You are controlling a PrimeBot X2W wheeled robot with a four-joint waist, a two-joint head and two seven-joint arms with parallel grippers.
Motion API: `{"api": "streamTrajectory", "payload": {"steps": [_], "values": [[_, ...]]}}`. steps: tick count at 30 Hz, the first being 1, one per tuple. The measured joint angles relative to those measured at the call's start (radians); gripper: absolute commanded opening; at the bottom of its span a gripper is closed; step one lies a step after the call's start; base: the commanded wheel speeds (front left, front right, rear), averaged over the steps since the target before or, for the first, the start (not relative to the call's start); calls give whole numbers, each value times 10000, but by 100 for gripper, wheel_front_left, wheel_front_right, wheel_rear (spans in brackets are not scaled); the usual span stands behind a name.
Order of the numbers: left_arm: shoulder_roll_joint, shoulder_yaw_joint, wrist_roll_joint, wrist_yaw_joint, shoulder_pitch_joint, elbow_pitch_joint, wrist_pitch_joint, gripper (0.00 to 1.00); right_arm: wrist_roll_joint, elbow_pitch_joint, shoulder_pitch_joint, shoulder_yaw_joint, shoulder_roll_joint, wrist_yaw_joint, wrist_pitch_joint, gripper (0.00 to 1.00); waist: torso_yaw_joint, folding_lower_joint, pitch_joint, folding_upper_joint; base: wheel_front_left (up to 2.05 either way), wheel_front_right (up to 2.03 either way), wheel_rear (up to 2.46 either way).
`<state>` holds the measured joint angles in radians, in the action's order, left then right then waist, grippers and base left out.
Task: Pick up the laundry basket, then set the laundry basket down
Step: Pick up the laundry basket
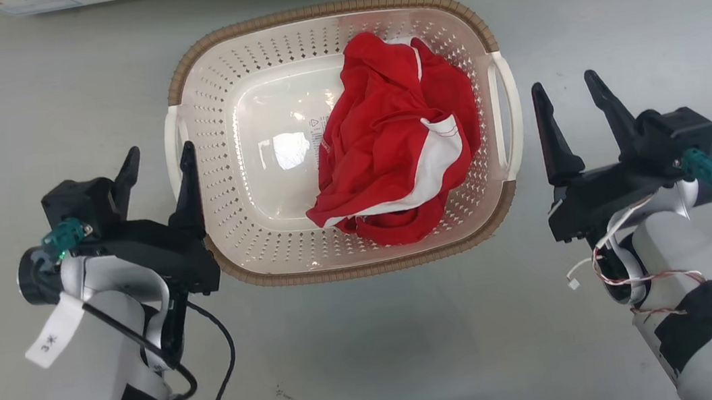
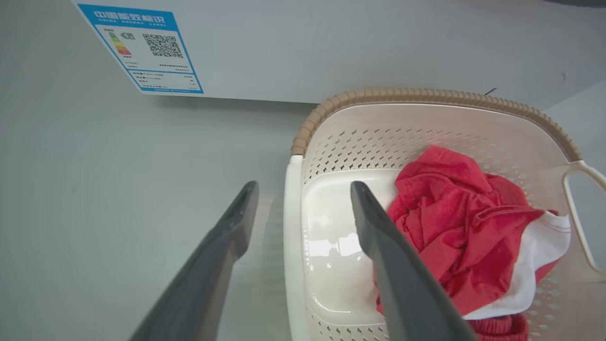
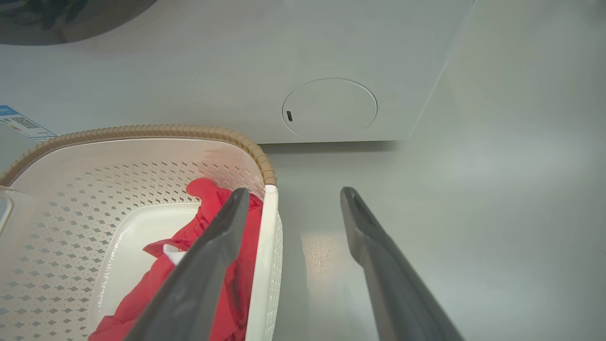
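Floor: grey and smooth, with a white appliance [image 3: 331,47] along its 12 o'clock edge in the head view.
Laundry basket [image 1: 226,195]: stands flat on the floor at 12 o'clock, between the two arms, not yet lifted.
Load: a red garment [image 1: 389,135] with white trim is heaped toward the basket's 3 o'clock side, leaving the 9 o'clock half of the bottom bare.
Left gripper [image 1: 159,149]: at 8 o'clock, jaws apart. In the left wrist view one finger lies over the floor and the other over the basket's inside, with the left handle [image 1: 168,131] between them.
Right gripper [image 1: 562,81]: at 4 o'clock, jaws apart, just beside the right handle [image 1: 515,119]. From the head view both fingers look to be outside it.
Step in hand: probably lining up both grips before the lift.
Doing it well: bring the right gripper in toward 9 o'clock until its jaws straddle the handle as the left ones do. Set both to the same depth on the handles, close them together, then raise both arms evenly.
Risk: the load sits off-centre, so the 3 o'clock side is likely heavier. An uneven lift could tilt the basket or let a smooth handle slip.
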<state>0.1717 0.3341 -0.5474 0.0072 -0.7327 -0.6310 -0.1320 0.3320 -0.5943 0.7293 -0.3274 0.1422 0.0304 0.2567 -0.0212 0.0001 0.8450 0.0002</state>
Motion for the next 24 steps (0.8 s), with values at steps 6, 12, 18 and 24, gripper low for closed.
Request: {"api": "streamTrajectory", "payload": {"steps": [6,12,18,24], "values": [[98,-2,-12,-224,-658,-665,249,100,-61,-556,567,-82,-100,-151,0,100,-40,-1,244,0,0,0,0],[75,-38,-182,-529,-1323,-1342,543,100,-150,-1239,1091,-299,-196,-318,-6,100,-73,-1,499,-1,0,0,0],[-84,-61,-359,-706,-1713,-2107,786,100,-186,-1941,1570,-539,-370,-529,-104,100,-78,-1,758,-1,0,0,0],[-217,-52,-558,-811,-2009,-2807,961,100,-167,-2646,1838,-656,-474,-663,-182,100,-69,-1,916,-1,0,0,0]]}}
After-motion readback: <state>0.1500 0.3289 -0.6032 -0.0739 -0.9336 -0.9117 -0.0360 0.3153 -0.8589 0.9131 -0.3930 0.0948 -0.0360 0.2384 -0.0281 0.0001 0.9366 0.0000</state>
